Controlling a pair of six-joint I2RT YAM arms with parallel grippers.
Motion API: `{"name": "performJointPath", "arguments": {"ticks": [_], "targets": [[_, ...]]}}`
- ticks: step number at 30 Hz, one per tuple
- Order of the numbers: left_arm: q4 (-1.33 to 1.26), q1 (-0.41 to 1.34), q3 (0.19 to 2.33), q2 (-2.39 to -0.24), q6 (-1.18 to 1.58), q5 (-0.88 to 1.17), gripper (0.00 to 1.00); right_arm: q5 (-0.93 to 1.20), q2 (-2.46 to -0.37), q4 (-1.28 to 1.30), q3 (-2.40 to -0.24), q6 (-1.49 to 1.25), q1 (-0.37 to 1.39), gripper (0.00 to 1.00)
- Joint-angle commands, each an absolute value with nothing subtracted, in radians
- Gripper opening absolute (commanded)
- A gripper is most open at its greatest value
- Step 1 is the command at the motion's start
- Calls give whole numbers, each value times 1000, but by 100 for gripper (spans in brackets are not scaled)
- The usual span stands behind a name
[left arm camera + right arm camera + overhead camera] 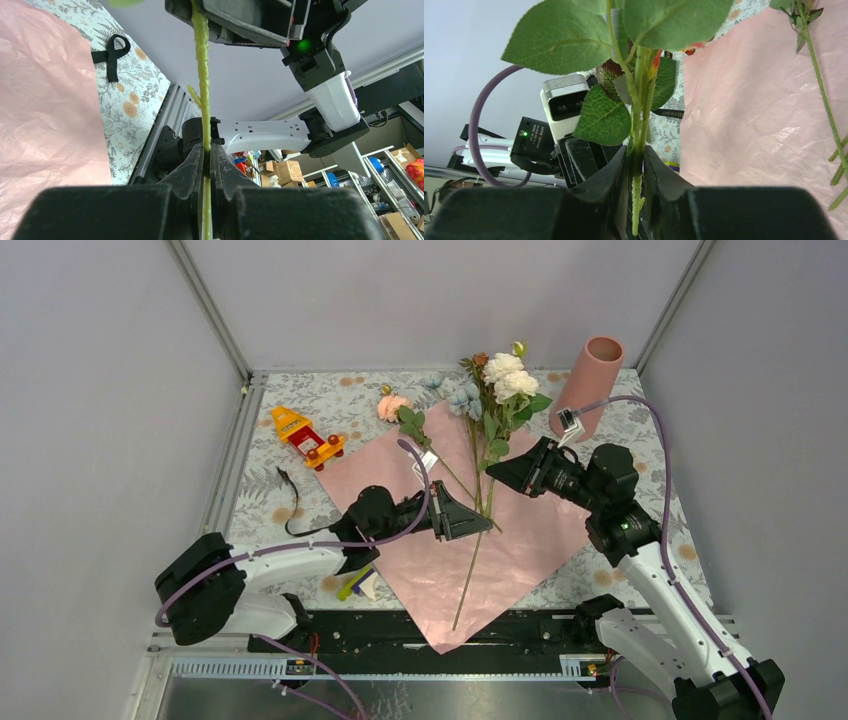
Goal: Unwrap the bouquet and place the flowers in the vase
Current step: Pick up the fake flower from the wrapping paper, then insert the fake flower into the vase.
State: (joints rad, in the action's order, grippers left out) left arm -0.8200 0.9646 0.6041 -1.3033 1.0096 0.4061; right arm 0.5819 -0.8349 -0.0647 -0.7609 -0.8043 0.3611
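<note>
- Already unwrapped: the pink paper [520, 540] lies flat beside the vase [590, 380], with the ribbon [285, 490] off.
- Both the left claw [480, 516] and right claw [494, 472] pinch one flower stem [470, 575].
- Remaining: the flowers [505, 370] lie near the vase, none inside yet.

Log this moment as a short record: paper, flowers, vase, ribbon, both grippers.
wrapping paper: spread flat on the table, pink side up
white flower stem: held by both grippers
left gripper: shut on white flower stem, lower part
right gripper: shut on the same stem, just below the leaves
other flowers: lying at the paper's far edge
vase: upright at far right, no flowers in it
ribbon: on the tablecloth, left of the paper
</note>
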Motion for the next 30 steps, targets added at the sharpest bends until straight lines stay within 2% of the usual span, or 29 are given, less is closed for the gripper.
{"name": "performJointPath", "arguments": {"ticks": [1, 3, 4, 5, 8, 9, 11, 13, 16, 20, 24, 30], "targets": [[-852, 968, 668, -1276, 984, 386, 0, 567, -816, -93, -765, -782, 370, 15], [-836, 968, 670, -1271, 978, 383, 0, 559, -811, -89, -769, -771, 369, 8], [-806, 968, 672, -1262, 971, 369, 4, 553, -805, -83, -773, -760, 370, 4], [-767, 968, 678, -1252, 957, 354, 14, 542, -797, -73, -783, -742, 370, 0], [-614, 967, 696, -1200, 890, 296, 52, 482, -756, 10, -832, -634, 374, 0], [-566, 963, 700, -1174, 854, 264, 61, 447, -738, 67, -851, -586, 375, 0], [-474, 954, 701, -1117, 792, 217, 75, 369, -714, 140, -896, -502, 376, 0], [-364, 939, 707, -1056, 711, 160, 85, 278, -708, 195, -951, -425, 375, 0], [-138, 880, 739, -974, 616, 100, 93, 115, -742, 248, -1032, -304, 374, 0], [73, 736, 770, -897, 537, 127, 95, -143, -900, 290, -1186, -158, 366, 0], [242, 613, 805, -820, 454, 145, 99, -189, -1053, 230, -1354, -62, 307, 0], [445, 481, 893, -804, 315, 89, 99, -206, -1227, 70, -1569, -5, 191, 0]]}}
